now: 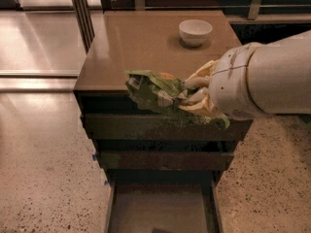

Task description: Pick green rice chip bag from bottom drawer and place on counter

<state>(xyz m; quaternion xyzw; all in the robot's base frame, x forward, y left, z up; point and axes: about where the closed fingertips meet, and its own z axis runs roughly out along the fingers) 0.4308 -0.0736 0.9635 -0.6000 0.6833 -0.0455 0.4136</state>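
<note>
At glossy counter (146, 42) edge, hand (188, 94) clamps crumpled green bag (151, 88).

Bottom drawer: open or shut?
Open: bottom drawer pulled out, inner floor showing. Claw grips green rice chip bag at front edge of counter.

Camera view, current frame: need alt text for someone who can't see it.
The gripper, reaching in from the right, is closed on the green rice chip bag, holding it at the front edge of the counter. The bottom drawer stands pulled open below. A white bowl sits at the counter's back right.
</note>
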